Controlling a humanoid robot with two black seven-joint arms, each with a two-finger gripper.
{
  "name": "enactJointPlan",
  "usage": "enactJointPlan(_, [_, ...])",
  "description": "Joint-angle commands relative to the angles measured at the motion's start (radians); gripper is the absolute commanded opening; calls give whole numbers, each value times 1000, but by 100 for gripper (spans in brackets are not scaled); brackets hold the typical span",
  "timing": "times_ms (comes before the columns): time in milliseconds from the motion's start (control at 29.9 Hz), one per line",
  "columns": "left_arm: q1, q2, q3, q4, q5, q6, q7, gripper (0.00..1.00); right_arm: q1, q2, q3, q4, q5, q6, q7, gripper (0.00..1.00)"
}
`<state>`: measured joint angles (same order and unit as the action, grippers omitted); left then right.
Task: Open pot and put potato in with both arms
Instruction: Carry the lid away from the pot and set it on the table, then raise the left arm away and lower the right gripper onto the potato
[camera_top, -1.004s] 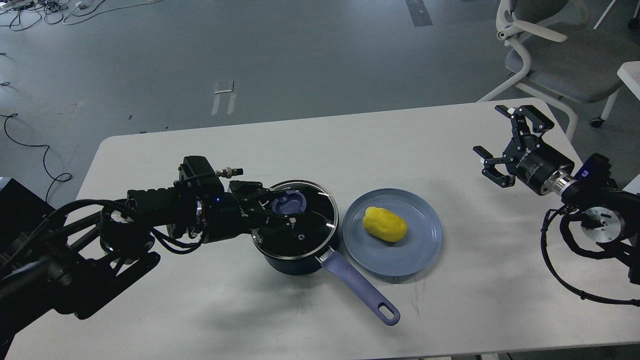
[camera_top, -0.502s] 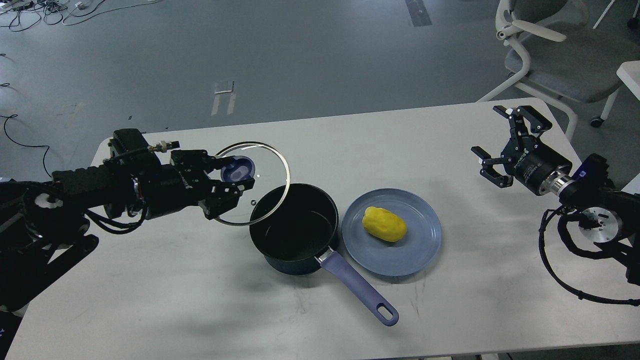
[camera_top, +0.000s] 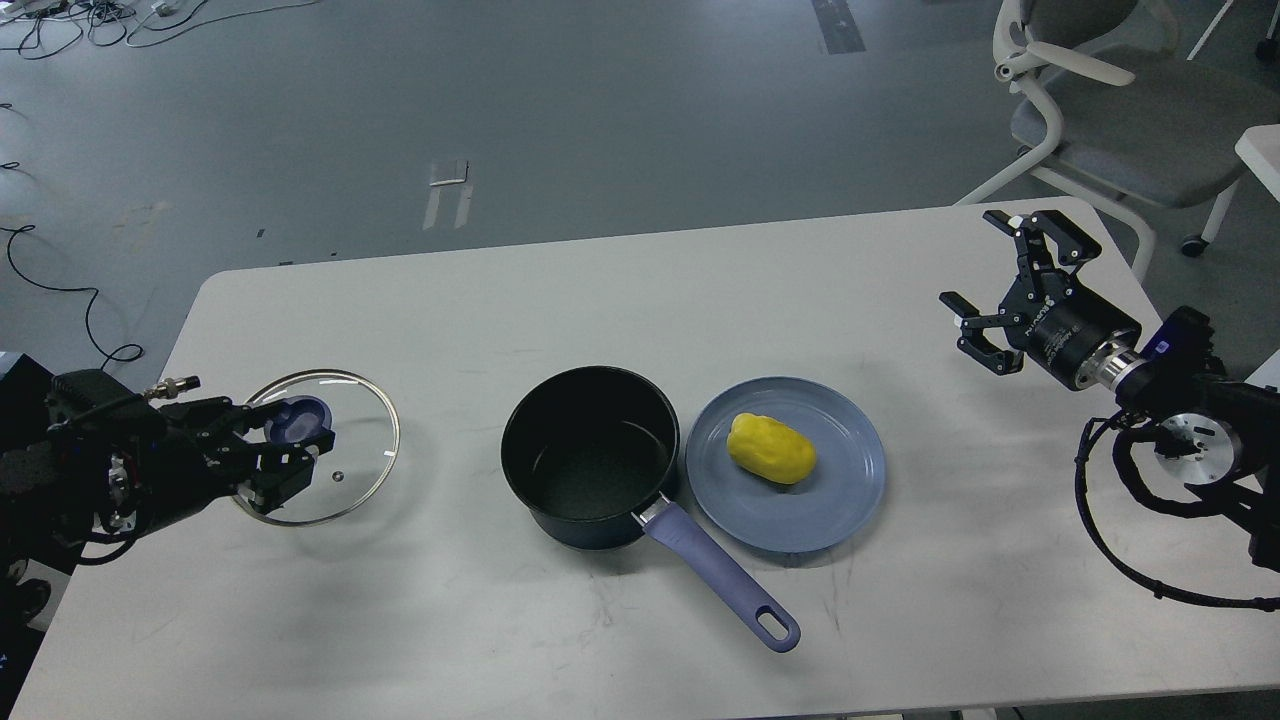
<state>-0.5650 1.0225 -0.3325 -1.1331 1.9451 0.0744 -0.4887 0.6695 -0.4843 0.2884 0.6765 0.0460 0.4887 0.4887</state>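
lid (camera_top: 335, 470) in left end effector (camera_top: 285, 450)

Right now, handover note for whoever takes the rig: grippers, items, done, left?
Left gripper: shut on the knob of the glass lid, held at the table's left side, clear of the pot.
Right gripper: open, empty, over the table's right edge.
Pot: open, empty, centre.
Potato: on the blue plate right of the pot.
Done: lid off.
Left: right arm picks the potato, drops it in the pot.
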Motion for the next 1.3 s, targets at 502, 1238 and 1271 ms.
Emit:
enactJointPlan(502, [79, -76, 1, 55, -46, 5, 0, 81, -5, -7, 0, 2, 0, 0, 0, 100])
enactJointPlan(1238, [-257, 80, -16, -53, -1112, -399, 0, 98, 499, -154, -400, 213, -662, 0, 0, 100])
enactJointPlan(1271, [-288, 82, -16, -53, -1188, -432, 0, 98, 577, -148, -479, 233, -734, 0, 0, 100])
